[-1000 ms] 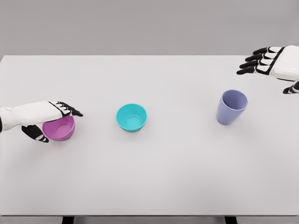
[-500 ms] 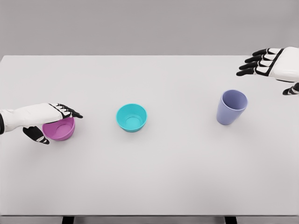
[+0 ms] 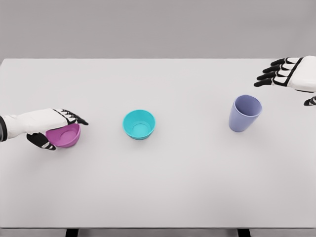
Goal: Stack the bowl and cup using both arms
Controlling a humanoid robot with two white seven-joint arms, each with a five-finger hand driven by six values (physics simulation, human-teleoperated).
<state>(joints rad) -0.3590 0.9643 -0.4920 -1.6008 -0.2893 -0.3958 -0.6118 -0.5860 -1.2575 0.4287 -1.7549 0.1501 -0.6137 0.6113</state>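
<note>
A pink bowl point(image 3: 66, 137) sits at the table's left, slightly tilted. My left hand point(image 3: 63, 130) is closed on it, fingers point(image 3: 74, 117) lying over the far rim and thumb point(image 3: 42, 141) against the near side. A teal bowl point(image 3: 139, 123) stands upright in the middle. A lavender cup point(image 3: 244, 113) stands upright to the right. My right hand point(image 3: 285, 84) hovers at the right edge, above and behind the cup, with fingers spread and nothing in it.
The white table point(image 3: 163, 182) fills the view, its front edge near the bottom of the picture. A grey wall runs behind the far edge.
The left hand has closed tighter on the pink bowl, which now tips slightly. The right hand has drifted to the right.
</note>
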